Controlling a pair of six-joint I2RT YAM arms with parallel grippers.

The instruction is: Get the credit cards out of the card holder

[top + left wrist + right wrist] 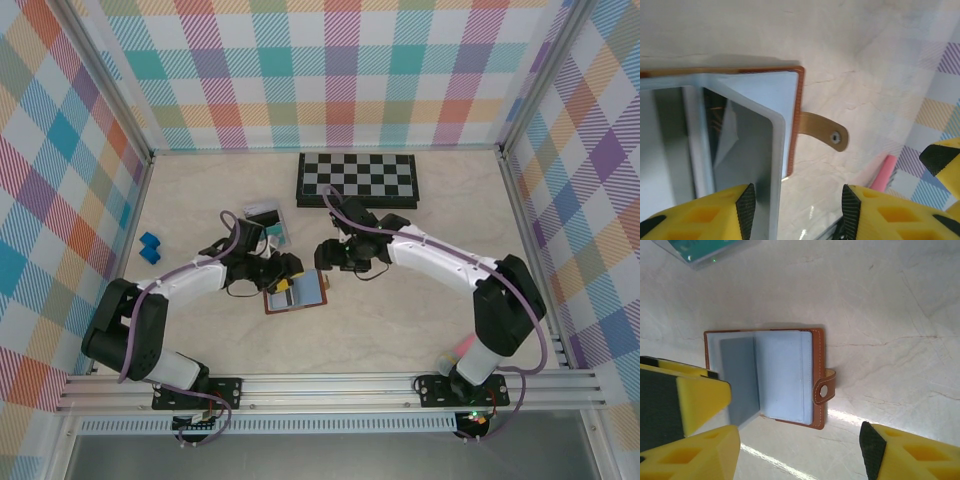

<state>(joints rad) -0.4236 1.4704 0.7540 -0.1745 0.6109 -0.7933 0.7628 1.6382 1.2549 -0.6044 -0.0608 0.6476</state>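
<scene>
Near the middle of the desk point(220, 180), one holder point(782, 375) lies open and flat, blue-grey lining up. Its long axis runs left to right, its spine runs near to far, and its clasp tab point(826, 133) points right. Left end effector point(797, 202) hangs directly over the holder's left half with its fingers apart. A stiff pocket leaf stands up just beside one finger, and nothing is clamped. Right end effector point(800, 432) hovers just beyond the holder's far right corner, fingers also apart and empty. Left arm is the nearer one, so reaching down into the pockets looks like its job. Cards show in the pockets of the left half. Counted: one holder; one clear tray point(264, 209) just beyond it, holding at least one teal card point(274, 233), its other contents too small to count; one chessboard point(357, 180) at the far edge; one blue block point(150, 247) at far left
</scene>
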